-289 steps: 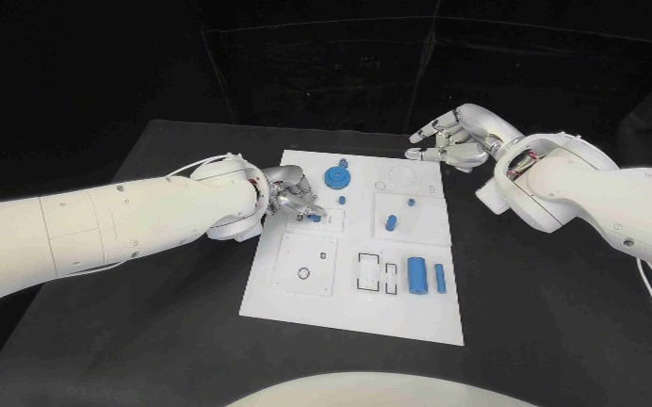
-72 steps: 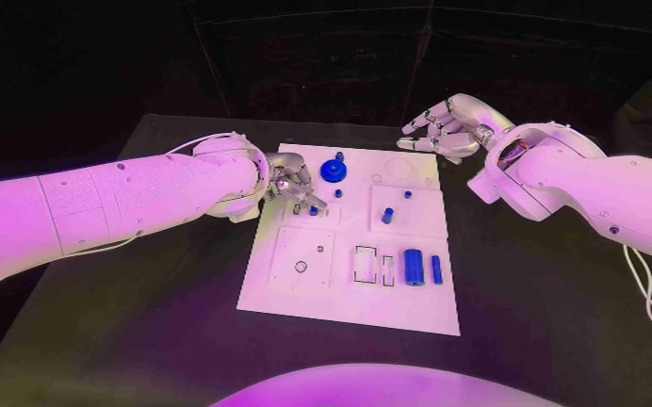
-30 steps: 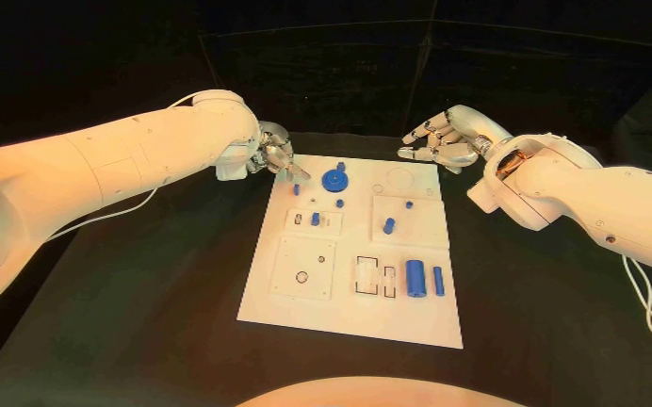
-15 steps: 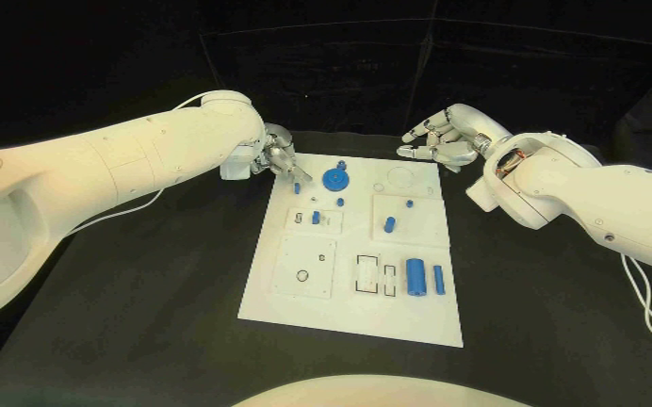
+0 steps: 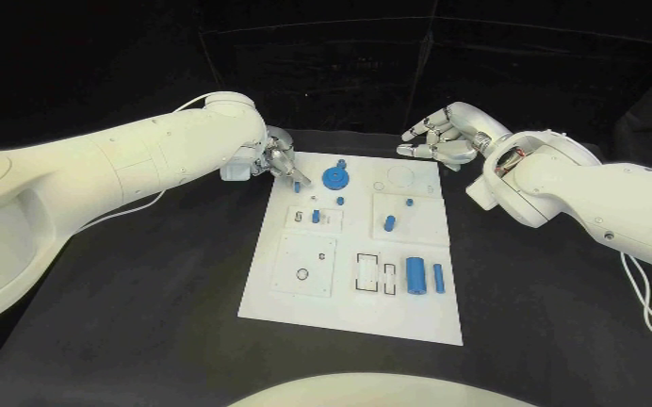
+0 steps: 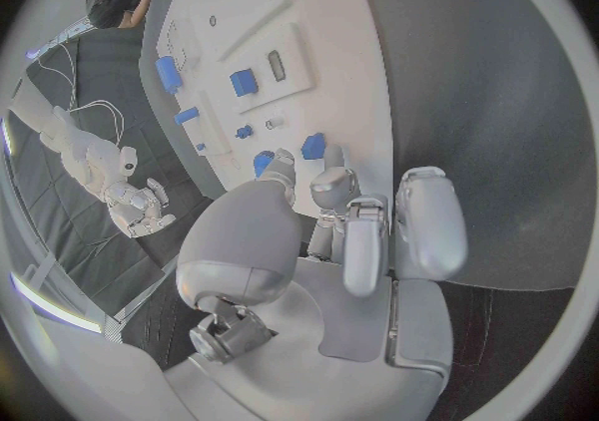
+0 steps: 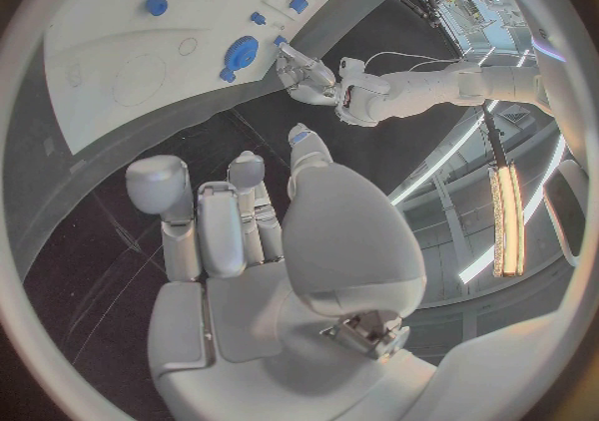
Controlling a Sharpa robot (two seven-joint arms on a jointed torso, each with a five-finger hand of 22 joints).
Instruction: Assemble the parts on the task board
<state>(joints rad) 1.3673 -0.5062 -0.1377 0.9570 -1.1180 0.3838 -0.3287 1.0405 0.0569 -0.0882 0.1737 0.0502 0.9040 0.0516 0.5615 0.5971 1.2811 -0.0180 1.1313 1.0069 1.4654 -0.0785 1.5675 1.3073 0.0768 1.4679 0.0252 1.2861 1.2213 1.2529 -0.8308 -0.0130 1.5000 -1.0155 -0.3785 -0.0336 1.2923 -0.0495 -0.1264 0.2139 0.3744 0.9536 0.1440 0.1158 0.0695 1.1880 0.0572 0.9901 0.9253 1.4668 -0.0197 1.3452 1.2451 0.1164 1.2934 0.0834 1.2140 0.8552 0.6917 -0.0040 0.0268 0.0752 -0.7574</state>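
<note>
At the far-left corner of the white task board [image 5: 356, 247], left robot hand [image 5: 279, 160] now lowered over a small blue peg [image 5: 298, 184]; right robot hand [image 5: 442, 140] hovering beyond, fingers spread, empty. Insertion pending.

Task board [image 5: 356, 308] showing white, with thin black outlines marking its recesses. Parts showing blue: gear-like disc [image 5: 335, 179], two upright cylinders [image 5: 415, 276], small pegs [image 5: 389, 223]. Bench [image 5: 150, 313] reading black. Left robot hand [image 5: 282, 162] showing silver on a white arm; right robot hand [image 5: 440, 141] likewise silver. Backdrop staying black.
</note>
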